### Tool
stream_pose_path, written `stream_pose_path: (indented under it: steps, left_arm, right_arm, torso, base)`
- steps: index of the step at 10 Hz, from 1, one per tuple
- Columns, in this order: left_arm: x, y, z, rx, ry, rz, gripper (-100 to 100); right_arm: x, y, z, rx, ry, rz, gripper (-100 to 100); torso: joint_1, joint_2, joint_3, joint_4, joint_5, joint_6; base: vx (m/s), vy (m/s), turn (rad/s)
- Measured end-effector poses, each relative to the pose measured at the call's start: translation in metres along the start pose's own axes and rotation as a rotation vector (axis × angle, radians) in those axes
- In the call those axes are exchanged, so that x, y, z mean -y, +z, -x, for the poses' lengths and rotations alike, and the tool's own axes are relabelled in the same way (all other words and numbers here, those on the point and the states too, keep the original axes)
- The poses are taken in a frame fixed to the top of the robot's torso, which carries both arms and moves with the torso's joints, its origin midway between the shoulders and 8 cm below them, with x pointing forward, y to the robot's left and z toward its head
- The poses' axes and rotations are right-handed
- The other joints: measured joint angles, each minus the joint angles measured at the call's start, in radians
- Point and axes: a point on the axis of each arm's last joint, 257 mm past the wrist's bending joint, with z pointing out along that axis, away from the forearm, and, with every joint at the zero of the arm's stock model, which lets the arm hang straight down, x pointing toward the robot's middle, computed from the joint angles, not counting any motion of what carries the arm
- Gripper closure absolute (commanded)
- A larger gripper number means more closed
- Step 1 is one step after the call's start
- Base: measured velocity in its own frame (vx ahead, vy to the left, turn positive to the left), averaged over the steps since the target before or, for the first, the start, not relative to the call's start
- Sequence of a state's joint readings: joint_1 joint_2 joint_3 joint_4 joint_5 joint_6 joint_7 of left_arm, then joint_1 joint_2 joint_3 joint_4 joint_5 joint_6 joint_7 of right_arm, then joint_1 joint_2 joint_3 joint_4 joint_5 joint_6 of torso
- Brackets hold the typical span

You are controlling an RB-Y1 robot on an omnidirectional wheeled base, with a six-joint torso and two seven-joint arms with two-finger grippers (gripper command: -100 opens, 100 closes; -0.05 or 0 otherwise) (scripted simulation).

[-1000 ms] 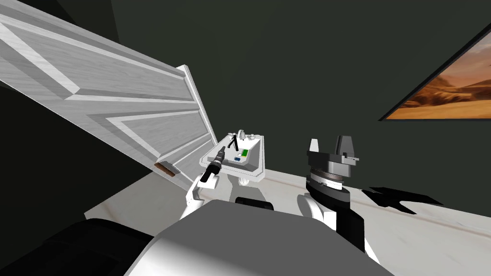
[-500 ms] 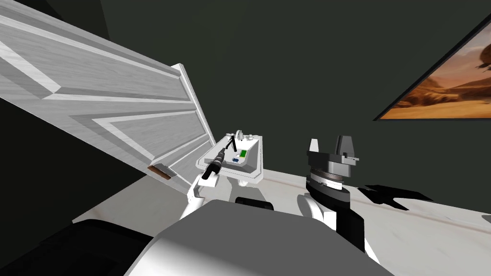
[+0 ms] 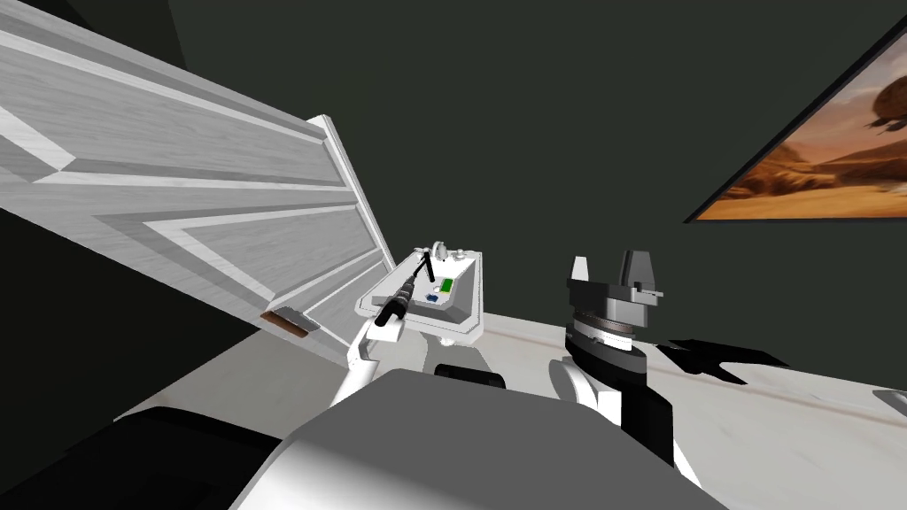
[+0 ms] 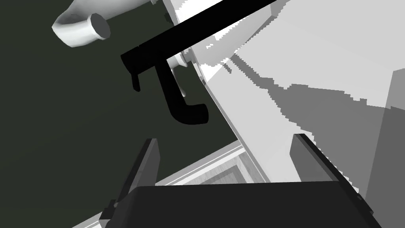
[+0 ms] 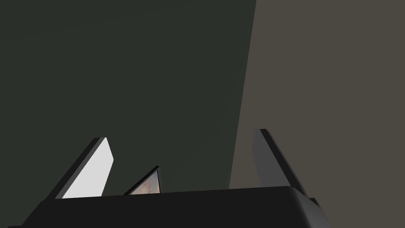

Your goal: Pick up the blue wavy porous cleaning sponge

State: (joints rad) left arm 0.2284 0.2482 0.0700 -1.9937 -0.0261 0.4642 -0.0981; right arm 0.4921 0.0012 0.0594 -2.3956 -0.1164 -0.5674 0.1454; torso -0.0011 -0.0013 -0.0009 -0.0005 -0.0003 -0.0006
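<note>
The blue sponge (image 3: 433, 298) is seen in the white sink (image 3: 474, 305), close beside the tips of the left gripper (image 4: 225, 138), whose fingers (image 4: 148, 166) are spread and grasp nothing. A black fixture (image 4: 174, 91) is seen beyond them. The right gripper (image 3: 609, 261) is held well apart from the sponge, its fingers likewise released.

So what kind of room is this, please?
Probably a bathroom: a white sink with a tap, a blue sponge in it, and a panelled door beside it.
</note>
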Motion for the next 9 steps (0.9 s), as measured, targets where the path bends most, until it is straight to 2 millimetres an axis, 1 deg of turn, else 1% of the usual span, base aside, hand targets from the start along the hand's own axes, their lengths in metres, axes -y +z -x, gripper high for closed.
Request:
stream_pose_path:
  steps: [5,9]
  left_arm:
    - [-0.034,0.011,0.006,0.003,0.029,0.140,-100]
    - [-0.059,0.014,0.008,0.000,0.043,0.243,-100]
  right_arm:
    - [0.000,0.000,0.000,0.000,0.000,0.000,0]
    - [0.000,0.000,0.000,0.000,0.000,0.000,0]
  torso:
    - [-0.001,-0.001,-0.001,0.000,0.000,0.000]
    - [0.000,0.000,0.000,0.000,0.000,0.000]
  base:
    - [0.033,-0.022,-0.018]
    - [0.037,-0.021,-0.011]
